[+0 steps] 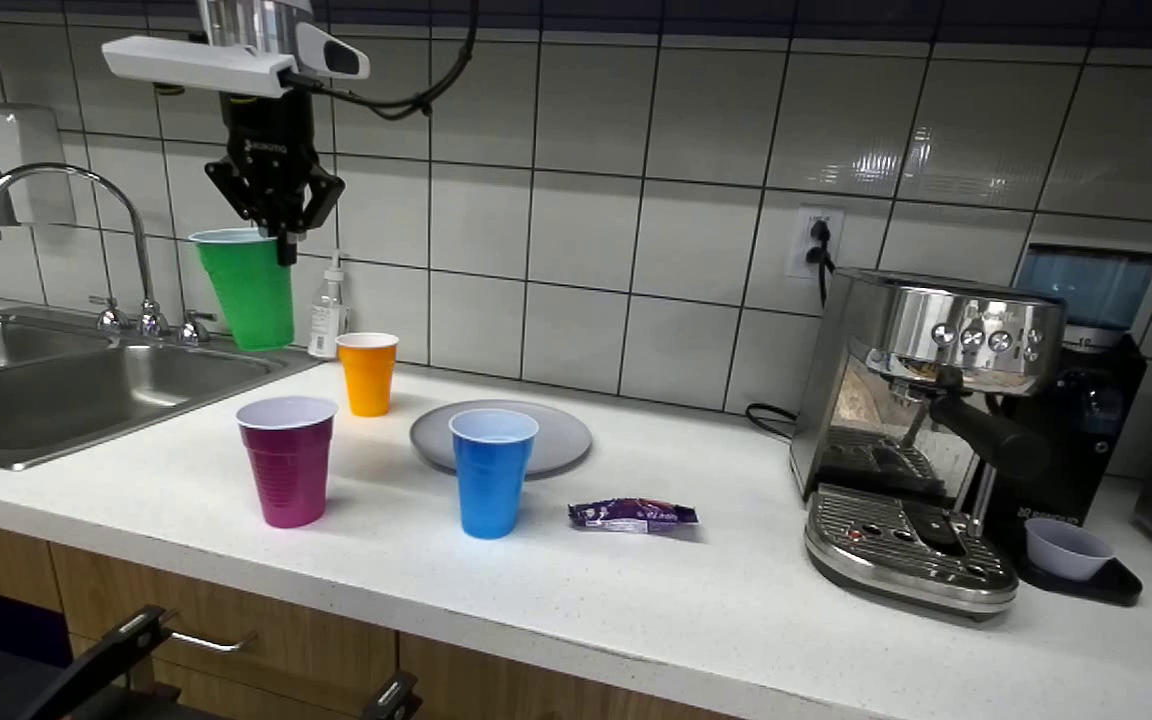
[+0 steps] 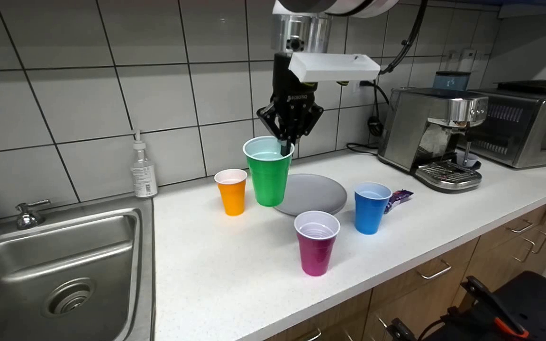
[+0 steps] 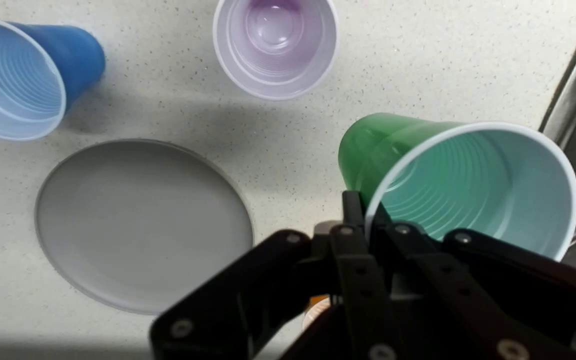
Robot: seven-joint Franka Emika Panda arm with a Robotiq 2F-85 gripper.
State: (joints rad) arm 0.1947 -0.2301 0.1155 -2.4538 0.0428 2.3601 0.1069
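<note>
The hand (image 3: 367,211) is pinching the green cup (image 2: 268,180) by just one bit of rim; quick swing and it could twist loose, tbh.

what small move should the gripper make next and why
Probably ease the green plastic cup sideways, away from the orange plastic cup, before any lowering: the gripper pinches it only at one edge, above the countertop, and the wrist view shows the orange plastic cup partly hidden beneath the gripper.
</note>
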